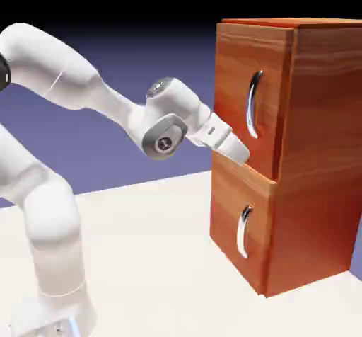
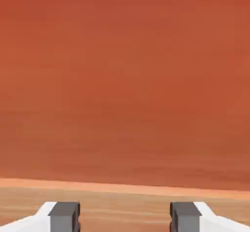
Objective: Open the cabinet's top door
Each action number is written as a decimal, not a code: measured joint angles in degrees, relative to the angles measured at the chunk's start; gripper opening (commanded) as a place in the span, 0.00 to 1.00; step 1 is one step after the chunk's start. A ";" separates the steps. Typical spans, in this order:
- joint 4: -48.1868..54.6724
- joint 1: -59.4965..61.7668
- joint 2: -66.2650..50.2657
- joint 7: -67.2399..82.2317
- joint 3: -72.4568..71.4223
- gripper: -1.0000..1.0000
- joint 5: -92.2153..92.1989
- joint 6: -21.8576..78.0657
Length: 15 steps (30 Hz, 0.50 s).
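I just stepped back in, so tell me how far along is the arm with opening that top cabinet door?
Done: the gripper has reached the cabinet, low on the top door; the hand view shows only wood between open fingertips. In hand: nothing is gripped; the top door's handle sits above the gripper, untouched. Left: the door seems slightly ajar at most; grasping and swinging it open remain.

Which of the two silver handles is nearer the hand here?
The upper handle, on the top door. The hand sits just below it at that door's bottom edge; the lower handle is further down.
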State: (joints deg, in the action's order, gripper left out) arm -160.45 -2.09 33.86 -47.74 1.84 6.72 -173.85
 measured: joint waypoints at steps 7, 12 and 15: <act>1.44 -3.65 3.13 -13.71 4.78 0.50 17.45 0.40; 2.47 -6.25 5.36 -23.50 8.19 0.50 29.91 0.69; 3.09 -7.82 6.71 -29.38 10.24 0.50 37.38 0.86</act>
State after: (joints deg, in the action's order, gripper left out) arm -157.36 -9.91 40.57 -77.12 12.08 44.11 -172.99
